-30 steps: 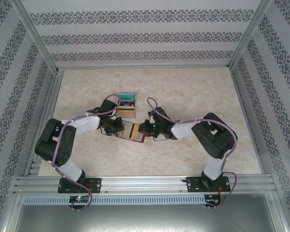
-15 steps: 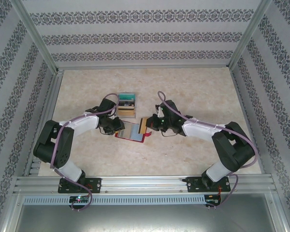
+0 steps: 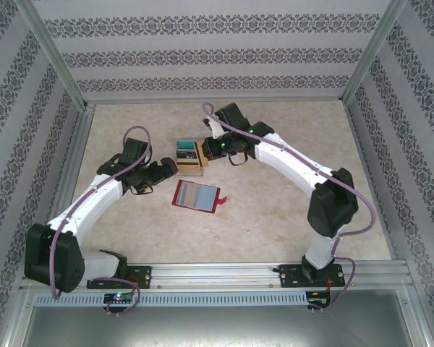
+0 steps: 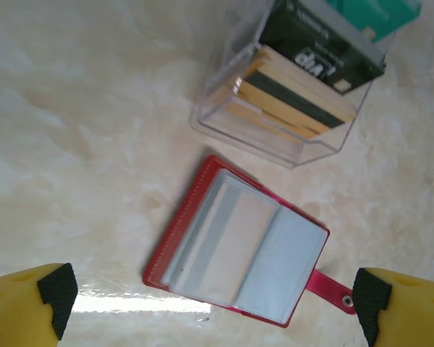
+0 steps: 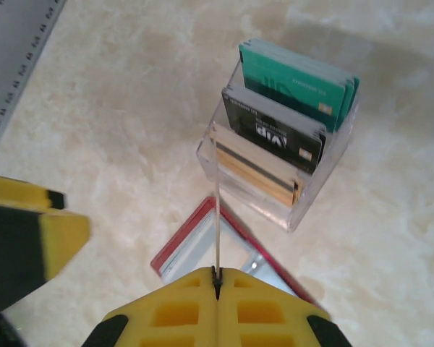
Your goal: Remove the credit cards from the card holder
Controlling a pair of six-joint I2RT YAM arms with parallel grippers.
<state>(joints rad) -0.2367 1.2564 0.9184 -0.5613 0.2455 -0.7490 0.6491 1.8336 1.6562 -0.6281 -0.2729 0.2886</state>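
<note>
The card holder (image 3: 196,196) lies open and flat on the table (image 3: 289,217), grey-blue inner face up, its closing tab (image 4: 329,289) sticking out to one side. A second ago both grippers were at it. Now the left gripper (image 4: 210,300) has let go, its jaws spread wide, and has drawn back to the holder's left. The right gripper (image 5: 217,278), clenched on a card (image 5: 217,210) seen edge-on, has carried it beyond the holder to just above the clear box (image 3: 189,157), which already holds several cards upright. So this card is out, and dropping it into the box looks like the next step (whether the holder's pockets still hide another, I cannot tell).
</note>
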